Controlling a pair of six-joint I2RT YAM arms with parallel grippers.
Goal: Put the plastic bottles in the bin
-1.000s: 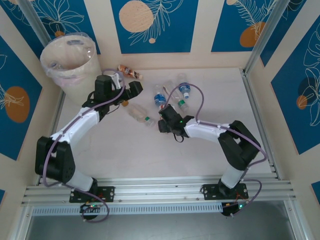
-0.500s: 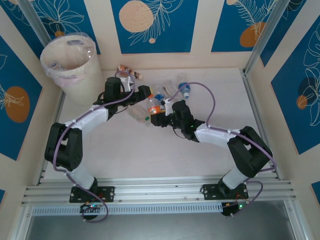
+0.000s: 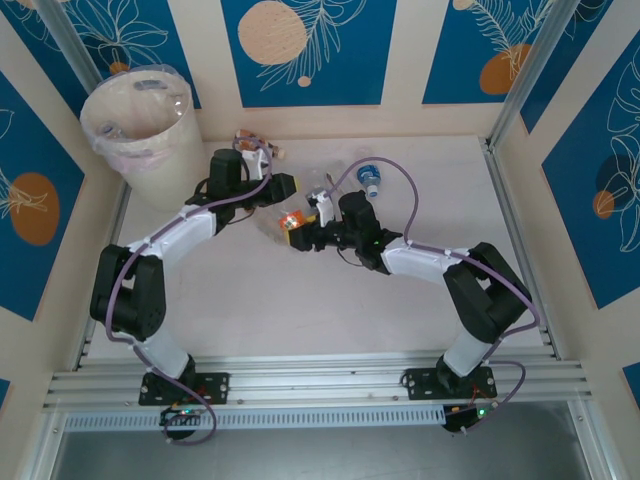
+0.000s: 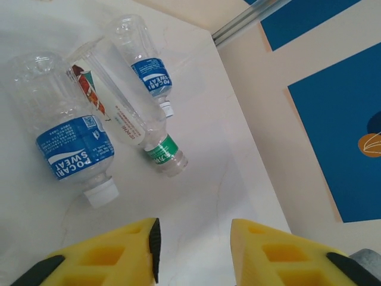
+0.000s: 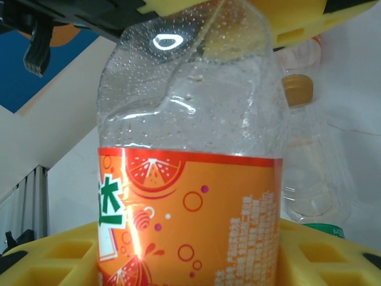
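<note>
Bottle with orange label (image 5: 187,208) pinched in right jaws; left jaws spread.

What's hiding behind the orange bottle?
A clear bottle with a brown cap lies behind the orange bottle. Part of it is covered.

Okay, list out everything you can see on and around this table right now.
Tall round cream-white plastic bin: one, bag-lined, far left corner.
Clear plastic bottle with an orange label: one, held at mid-table.
Clear bottles with blue labels: two, white caps, lying together, far middle.
Clear bottles with green labels: two, one lying between them, one behind the held bottle.
Clear bottle with a brown cap: one, behind the held bottle.
Small brownish bottle: one, by the back wall.
Pale table: one, under everything.
Left gripper: one, yellow pads, open, empty.
Right gripper: one, yellow pads, shut on the orange-labelled bottle.
</note>
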